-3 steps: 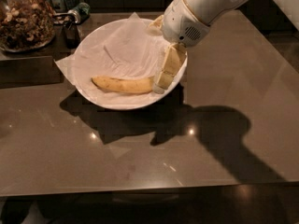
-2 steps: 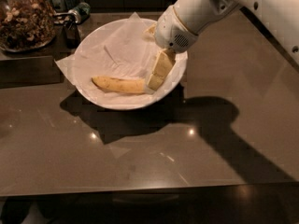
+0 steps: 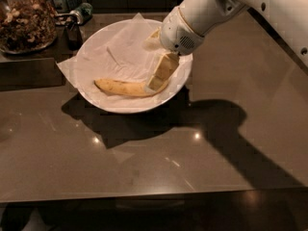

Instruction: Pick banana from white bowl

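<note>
The banana (image 3: 122,87) is yellow with small brown specks and lies on its side in the front part of the white bowl (image 3: 103,102). The bowl is large, round and lined with crinkled white paper whose corners stick over the rim. My gripper (image 3: 155,81) reaches down into the bowl from the upper right, on a white arm. Its cream fingers (image 3: 163,71) are at the banana's right end, and the lower fingertip touches or overlaps that end.
A glass jar of nuts (image 3: 26,20) stands at the back left on a darker counter strip, with small dark items (image 3: 74,23) beside it. The bowl sits on a brown glossy table (image 3: 159,162) whose front edge runs along the bottom.
My gripper has moved left and lower inside the bowl, from the right rim down to the banana's right end. The banana and bowl have not moved.
</note>
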Tool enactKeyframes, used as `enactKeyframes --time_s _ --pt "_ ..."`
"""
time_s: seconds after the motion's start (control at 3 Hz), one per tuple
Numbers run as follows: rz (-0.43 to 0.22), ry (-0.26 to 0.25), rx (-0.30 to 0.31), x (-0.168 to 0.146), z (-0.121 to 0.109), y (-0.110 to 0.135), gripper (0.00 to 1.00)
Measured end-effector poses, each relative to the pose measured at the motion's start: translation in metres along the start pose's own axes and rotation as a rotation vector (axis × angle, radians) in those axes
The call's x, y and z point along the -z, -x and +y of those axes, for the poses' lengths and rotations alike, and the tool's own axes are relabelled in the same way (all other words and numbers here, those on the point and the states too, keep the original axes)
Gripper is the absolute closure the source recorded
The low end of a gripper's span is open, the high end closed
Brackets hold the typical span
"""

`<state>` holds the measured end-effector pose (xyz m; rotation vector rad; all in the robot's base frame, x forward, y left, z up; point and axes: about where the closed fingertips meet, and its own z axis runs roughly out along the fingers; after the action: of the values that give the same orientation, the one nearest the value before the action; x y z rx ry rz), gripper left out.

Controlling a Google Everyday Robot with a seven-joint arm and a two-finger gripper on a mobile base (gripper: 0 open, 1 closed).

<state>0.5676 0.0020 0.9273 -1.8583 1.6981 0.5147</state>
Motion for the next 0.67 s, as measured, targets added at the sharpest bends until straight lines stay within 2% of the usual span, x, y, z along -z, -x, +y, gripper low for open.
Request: enactKeyframes --time_s 0.33,0.67 --pt "-0.028 0.028 -0.010 -0.016 -0.001 0.000 0.27" --pt "-0.047 0.070 -0.019 -0.040 -0.007 -0.003 0.20"
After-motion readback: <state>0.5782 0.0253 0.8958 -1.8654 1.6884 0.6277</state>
